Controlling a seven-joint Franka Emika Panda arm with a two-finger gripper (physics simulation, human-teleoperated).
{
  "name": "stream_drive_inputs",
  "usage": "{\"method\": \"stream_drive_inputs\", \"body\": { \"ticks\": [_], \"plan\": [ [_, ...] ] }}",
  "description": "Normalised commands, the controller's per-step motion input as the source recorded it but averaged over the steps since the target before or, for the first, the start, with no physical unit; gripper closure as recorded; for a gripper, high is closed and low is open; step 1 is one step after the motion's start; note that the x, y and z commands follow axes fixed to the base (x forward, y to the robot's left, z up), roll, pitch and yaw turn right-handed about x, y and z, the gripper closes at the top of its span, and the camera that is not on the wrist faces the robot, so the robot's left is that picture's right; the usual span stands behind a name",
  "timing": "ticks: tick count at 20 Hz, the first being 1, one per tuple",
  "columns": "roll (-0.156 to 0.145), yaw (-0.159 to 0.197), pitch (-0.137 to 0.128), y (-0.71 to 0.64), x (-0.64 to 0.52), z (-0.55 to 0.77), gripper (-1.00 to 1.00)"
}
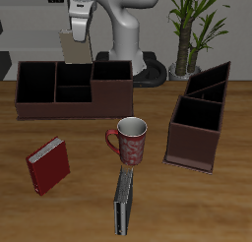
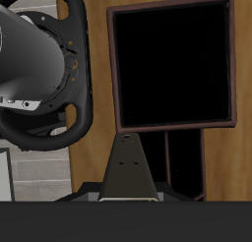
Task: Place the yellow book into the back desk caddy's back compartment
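The yellow book [image 1: 66, 46] hangs upright in my gripper [image 1: 78, 51], which is shut on it. It is held above the back edge of the back desk caddy [image 1: 59, 108], a wide, low dark-brown box standing far back on the table. In the wrist view one finger [image 2: 128, 172] shows close up. Beyond it lie one of the caddy's large sections [image 2: 173, 127] and the two small middle ones. I cannot make out the book clearly in the wrist view.
A red book [image 1: 47, 165] stands near the front of the table. A patterned mug [image 1: 129, 140] stands mid-table, with a dark grey-black book [image 1: 123, 202] standing in front of it. A taller narrow brown caddy [image 1: 197, 123] stands beside them. A potted plant [image 1: 197, 25] is behind the table.
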Motion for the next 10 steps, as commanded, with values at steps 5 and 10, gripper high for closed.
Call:
{"method": "stream_drive_inputs", "body": {
  "ticks": [5, 10],
  "plan": [
    [-0.015, 0.053, 0.111, -0.09, -0.03, -0.36, 1.00],
    [-0.030, 0.016, 0.057, -0.15, -0.02, -0.23, 1.00]
  ]
}}
